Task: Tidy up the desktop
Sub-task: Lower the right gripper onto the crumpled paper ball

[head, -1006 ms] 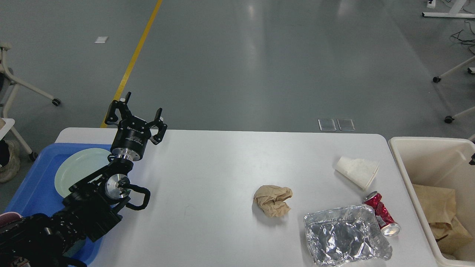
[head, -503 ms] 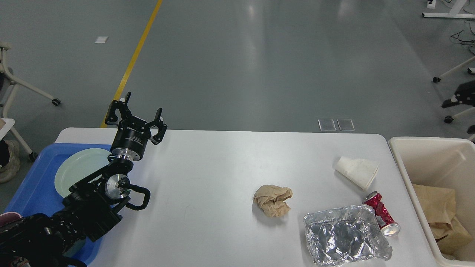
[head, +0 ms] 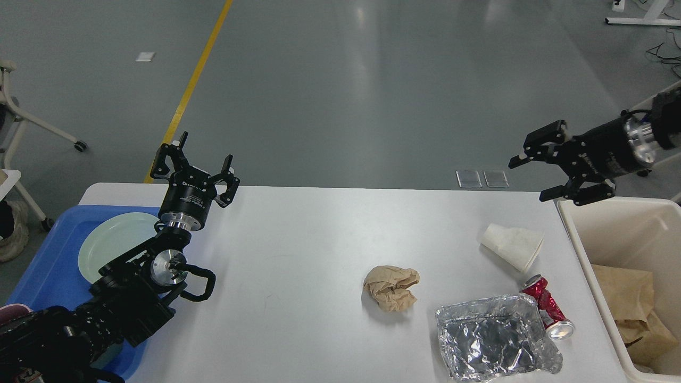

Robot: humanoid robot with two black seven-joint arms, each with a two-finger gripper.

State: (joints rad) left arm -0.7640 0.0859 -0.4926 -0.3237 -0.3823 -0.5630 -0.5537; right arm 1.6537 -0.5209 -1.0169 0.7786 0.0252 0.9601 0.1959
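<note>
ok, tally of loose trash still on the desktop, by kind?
Crumpled brown paper: 1
Squashed white paper cup: 1
Crushed red can: 1
Crumpled foil tray: 1
Total: 4, all on the desktop.

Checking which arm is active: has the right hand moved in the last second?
Yes. The right hand was barely in view a second ago; it has come in from the right and now hangs open above the cream bin's far-left corner.

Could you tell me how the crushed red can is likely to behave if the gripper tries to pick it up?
The can looks dented and lies on its side, so it is probably empty and light. Its rounded body may roll or skid on the smooth desktop if nudged. It lies against the foil tray, which could crowd one finger.
</note>
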